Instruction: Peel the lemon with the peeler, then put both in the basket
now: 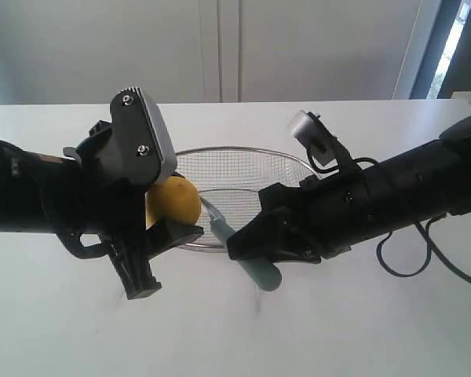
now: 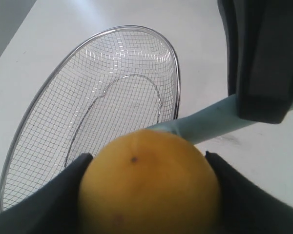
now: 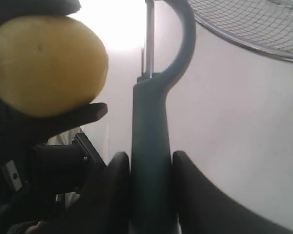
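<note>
So, biggest thing first: a white table (image 1: 377,338) with both arms reaching in over it, left arm (image 1: 23,188) and right arm (image 1: 408,188), meeting about mid-table.

Next down is the basket (image 1: 235,148). It sits on the table just behind where the two grippers meet, and no lemon or peeler is lying in the mesh.

Then the grippers. The left gripper (image 1: 165,196) is clamped on the lemon (image 1: 180,200), jaws spread fairly wide with one finger on each side of it. From the left wrist you see the fruit wedged right between the two dark fingers (image 2: 53,195). It's held up off the table, in front of the basket's near rim as the outside camera sees it.

The right gripper (image 3: 151,190) is pinched on the peeler (image 3: 151,122), gripping the handle partway along. The butt end sticks out behind the fingers and the blade head pokes forward.

The head points toward the lemon and the basket, and it's just beside the fruit. The right wrist camera shows a bright sliver of gap between blade and skin, so close but apart there. From the left wrist the teal neck comes in right behind the lemon, and I can't tell if it touches.
</note>
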Tool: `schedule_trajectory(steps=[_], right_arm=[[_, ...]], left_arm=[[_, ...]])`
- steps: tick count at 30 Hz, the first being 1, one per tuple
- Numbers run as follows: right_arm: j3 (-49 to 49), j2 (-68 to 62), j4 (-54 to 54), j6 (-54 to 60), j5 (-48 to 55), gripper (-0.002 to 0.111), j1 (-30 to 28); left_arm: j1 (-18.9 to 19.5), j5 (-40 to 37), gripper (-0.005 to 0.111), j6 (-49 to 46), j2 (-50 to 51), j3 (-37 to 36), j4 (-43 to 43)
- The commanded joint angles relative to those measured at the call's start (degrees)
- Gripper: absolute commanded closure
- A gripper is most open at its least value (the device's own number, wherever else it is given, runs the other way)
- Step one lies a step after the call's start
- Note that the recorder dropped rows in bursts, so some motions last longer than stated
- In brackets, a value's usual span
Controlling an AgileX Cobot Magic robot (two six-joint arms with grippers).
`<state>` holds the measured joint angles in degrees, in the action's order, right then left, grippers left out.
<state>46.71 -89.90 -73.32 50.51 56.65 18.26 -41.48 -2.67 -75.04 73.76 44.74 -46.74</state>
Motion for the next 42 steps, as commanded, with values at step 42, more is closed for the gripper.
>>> schedule_trajectory(steps=[42], right_arm=[[-0.1,11.41,-1.64,2.19,0.0,0.108,-0.61]], left_arm=[[-0.33,-0.52,0.107,0.04,-0.39,-0.19,-0.94]])
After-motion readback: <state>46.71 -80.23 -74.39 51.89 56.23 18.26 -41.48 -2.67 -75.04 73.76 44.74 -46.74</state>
